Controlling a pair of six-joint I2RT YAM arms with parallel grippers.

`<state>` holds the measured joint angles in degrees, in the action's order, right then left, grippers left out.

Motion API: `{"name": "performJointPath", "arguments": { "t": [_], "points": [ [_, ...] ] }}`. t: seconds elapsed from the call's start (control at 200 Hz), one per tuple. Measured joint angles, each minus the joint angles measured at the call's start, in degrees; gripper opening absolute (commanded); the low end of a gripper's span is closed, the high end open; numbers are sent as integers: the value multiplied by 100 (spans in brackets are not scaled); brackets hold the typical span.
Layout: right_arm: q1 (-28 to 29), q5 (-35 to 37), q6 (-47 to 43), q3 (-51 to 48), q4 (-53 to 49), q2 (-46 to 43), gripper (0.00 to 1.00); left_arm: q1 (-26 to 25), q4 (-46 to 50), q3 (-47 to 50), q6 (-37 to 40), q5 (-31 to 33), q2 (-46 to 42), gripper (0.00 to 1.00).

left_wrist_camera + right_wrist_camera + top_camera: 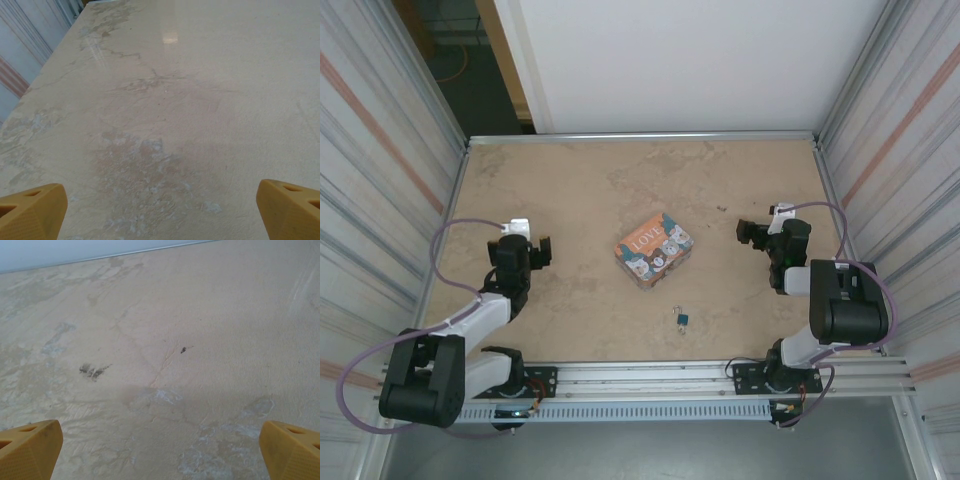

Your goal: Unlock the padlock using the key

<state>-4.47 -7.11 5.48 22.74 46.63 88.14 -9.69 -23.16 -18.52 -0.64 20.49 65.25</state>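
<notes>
Beige stone bench [570, 180]; the padlock [683, 320] lies by its front edge, nearer the right hand [747, 232] than the left hand [544, 252], both released.

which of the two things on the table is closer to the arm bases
The padlock, the tiny teal block with a metal loop; the far bigger orange-and-teal tin sits further out, near the middle.

**Stone-look counter, plastic fingers, bare metal**

The counter [570, 190] looks like beige marbled stone, smooth and glossy, with duller scuffed patches. The fingers [31, 212] of the left pincer [160, 215] and right pincer [160, 452] look like matt yellow plastic, finely grained. The padlock [683, 320] has a thin metallic loop. The rail [650, 375] is bare silvery metal.
</notes>
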Motion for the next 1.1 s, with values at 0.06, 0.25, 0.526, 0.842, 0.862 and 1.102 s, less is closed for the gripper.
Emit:
{"name": "performJointPath", "arguments": {
  "t": [0.06, 0.25, 0.526, 0.842, 0.862, 1.102],
  "points": [
    [0, 2, 0, 0, 0, 0, 99, 0, -87, 0, -17, -68, 7, 98],
    [11, 42, 0, 0, 0, 0, 99, 0, -726, 4, 9, -372, 313, 98],
    [74, 133, -2, 0, 0, 0, 99, 39, -1617, 26, 437, -765, 898, 99],
    [74, 151, -2, 0, 0, 0, 99, 468, -3178, 289, 564, -1373, 2124, 99],
    [74, 151, -2, 0, -2, 0, 99, 468, -3180, 291, 566, -1401, 2149, 99],
    [74, 151, -2, 0, -2, 0, 99, 774, -2618, -332, 490, -1816, 2151, 99]
  ]
}}
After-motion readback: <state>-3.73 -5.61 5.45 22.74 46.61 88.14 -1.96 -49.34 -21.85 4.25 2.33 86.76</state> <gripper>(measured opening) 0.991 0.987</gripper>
